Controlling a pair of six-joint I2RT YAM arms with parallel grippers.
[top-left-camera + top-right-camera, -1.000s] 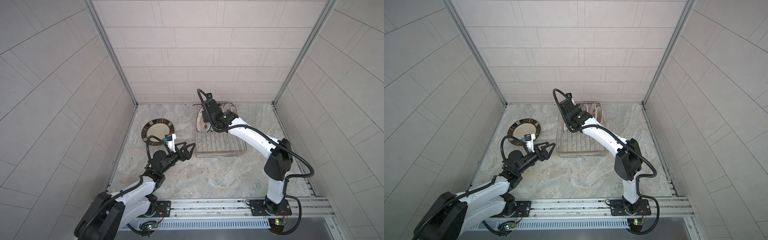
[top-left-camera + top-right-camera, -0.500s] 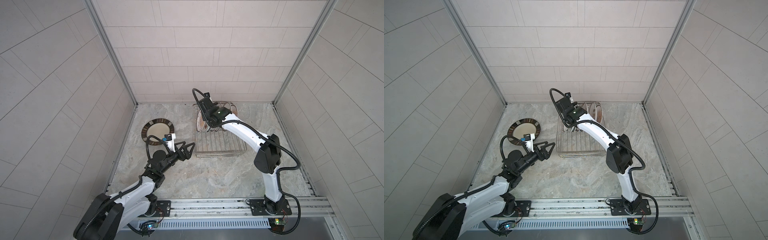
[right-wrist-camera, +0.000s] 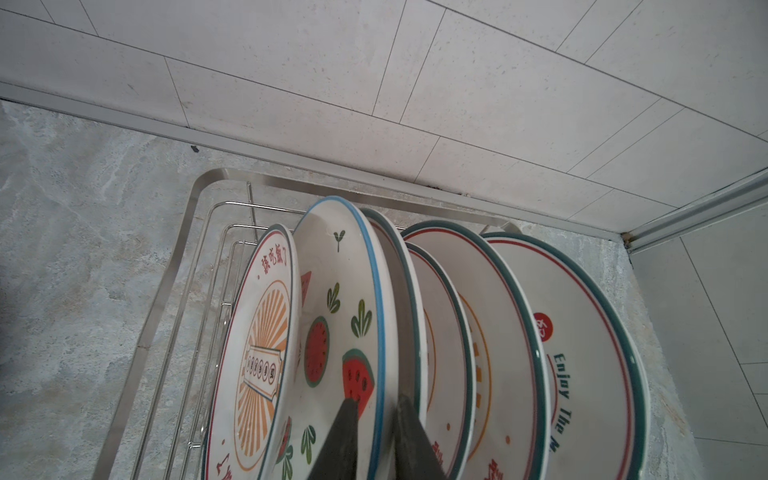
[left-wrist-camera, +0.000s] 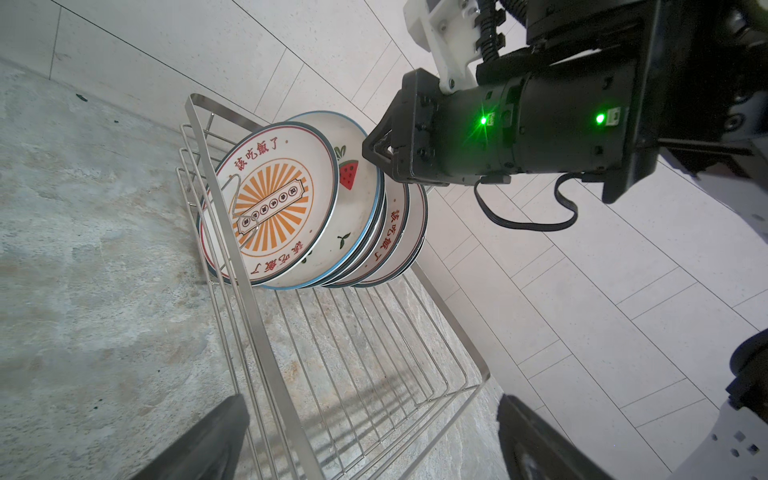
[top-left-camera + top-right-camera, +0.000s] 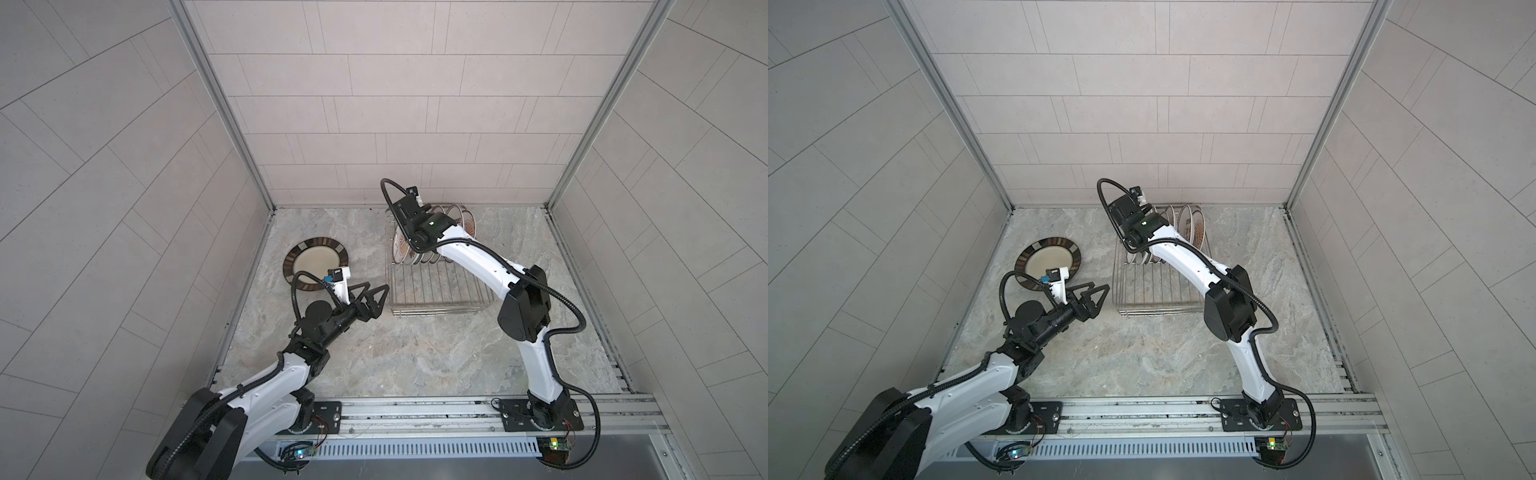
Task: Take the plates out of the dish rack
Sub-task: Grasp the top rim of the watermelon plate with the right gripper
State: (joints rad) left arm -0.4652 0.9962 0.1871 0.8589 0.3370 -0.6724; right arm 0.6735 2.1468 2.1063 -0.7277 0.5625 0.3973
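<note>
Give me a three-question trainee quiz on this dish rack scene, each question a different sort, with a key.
1. True or false: the left gripper is shut on a plate.
2. The right gripper has its fingers either side of which plate's rim? A) the sunburst plate; B) the blue-rimmed watermelon plate; C) the "Enjoy" plate.
3. Fill in: ___ plate lies flat on the table outside the dish rack.
Key: 1 false, it is open and empty. 2 B. 3 one, the brown-rimmed plate.
</note>
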